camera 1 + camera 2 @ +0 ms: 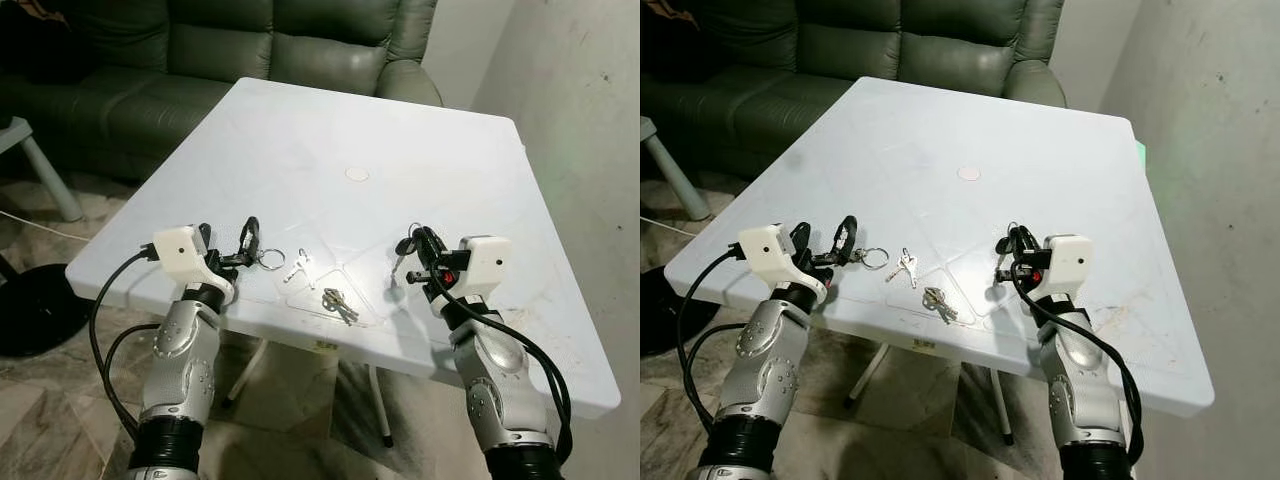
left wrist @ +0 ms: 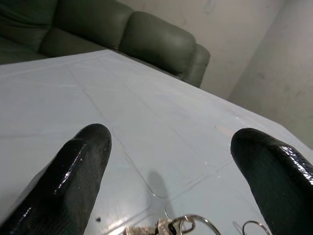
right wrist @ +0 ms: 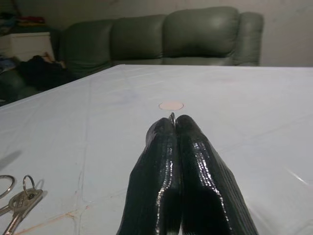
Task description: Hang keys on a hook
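On the white table [image 1: 300,140], near its front edge, lie a key ring [image 1: 270,258] with keys on it, a pair of silver keys [image 1: 298,265] and a second key bunch [image 1: 338,303]. My left gripper [image 1: 228,240] hovers at the front left edge, open, one finger close beside the key ring. The left wrist view has the keys [image 2: 181,226] low between the spread fingers [image 2: 83,166]. My right gripper [image 1: 415,240] is shut on a thin ring [image 3: 172,116], and a dark-headed key [image 1: 399,262] dangles from it just above the table.
A dark green sofa [image 1: 250,40] stands behind the table. A round beige cap [image 1: 357,173] marks the table's middle. A pale wall [image 1: 590,120] runs along the right. On the floor at left sit a black round base [image 1: 30,305] and a white leg [image 1: 45,170].
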Controlling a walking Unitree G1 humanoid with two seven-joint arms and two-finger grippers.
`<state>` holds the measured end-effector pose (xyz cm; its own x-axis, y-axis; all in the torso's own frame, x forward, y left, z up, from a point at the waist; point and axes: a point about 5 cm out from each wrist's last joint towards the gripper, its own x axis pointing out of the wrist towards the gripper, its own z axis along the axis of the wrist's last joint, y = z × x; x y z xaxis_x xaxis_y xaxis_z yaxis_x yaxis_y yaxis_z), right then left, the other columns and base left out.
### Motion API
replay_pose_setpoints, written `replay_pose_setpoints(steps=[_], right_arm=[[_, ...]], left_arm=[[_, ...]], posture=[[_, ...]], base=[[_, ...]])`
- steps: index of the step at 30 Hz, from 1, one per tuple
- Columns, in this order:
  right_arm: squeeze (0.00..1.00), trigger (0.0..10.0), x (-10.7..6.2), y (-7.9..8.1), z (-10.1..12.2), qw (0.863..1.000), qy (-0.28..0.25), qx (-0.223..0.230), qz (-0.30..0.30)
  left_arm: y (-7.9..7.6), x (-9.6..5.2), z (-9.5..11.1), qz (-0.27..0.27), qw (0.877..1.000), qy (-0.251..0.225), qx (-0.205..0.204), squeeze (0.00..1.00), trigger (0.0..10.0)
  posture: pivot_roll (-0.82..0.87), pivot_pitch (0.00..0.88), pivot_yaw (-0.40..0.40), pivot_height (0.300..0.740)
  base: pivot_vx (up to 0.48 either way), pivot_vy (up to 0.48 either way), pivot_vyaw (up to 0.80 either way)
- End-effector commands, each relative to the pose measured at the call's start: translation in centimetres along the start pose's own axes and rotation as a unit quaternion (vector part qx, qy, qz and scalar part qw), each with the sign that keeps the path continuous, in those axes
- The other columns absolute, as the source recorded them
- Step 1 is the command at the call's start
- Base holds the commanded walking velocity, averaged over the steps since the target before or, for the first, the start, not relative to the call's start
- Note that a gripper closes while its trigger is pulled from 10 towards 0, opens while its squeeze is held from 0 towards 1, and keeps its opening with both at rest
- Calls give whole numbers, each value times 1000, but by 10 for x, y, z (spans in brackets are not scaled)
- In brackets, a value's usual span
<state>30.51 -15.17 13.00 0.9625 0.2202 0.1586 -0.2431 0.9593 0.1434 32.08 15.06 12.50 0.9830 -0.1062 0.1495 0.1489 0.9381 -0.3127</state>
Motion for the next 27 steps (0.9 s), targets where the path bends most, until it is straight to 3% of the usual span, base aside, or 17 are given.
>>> replay_pose_setpoints(steps=[1, 27], right_arm=[[0, 10000, -1, 0, 0, 1000, 1, 0, 2], [0, 10000, 1, -1, 2, 1000, 3, -2, 4]], left_arm=[[0, 1, 0, 2, 1000, 1, 5, 0, 10000], [1, 2, -3, 20, 1000, 9, 1, 0, 10000]], posture=[[22, 0, -74, 702], [22, 0, -84, 702]], base=[[0, 0, -781], [0, 0, -781]])
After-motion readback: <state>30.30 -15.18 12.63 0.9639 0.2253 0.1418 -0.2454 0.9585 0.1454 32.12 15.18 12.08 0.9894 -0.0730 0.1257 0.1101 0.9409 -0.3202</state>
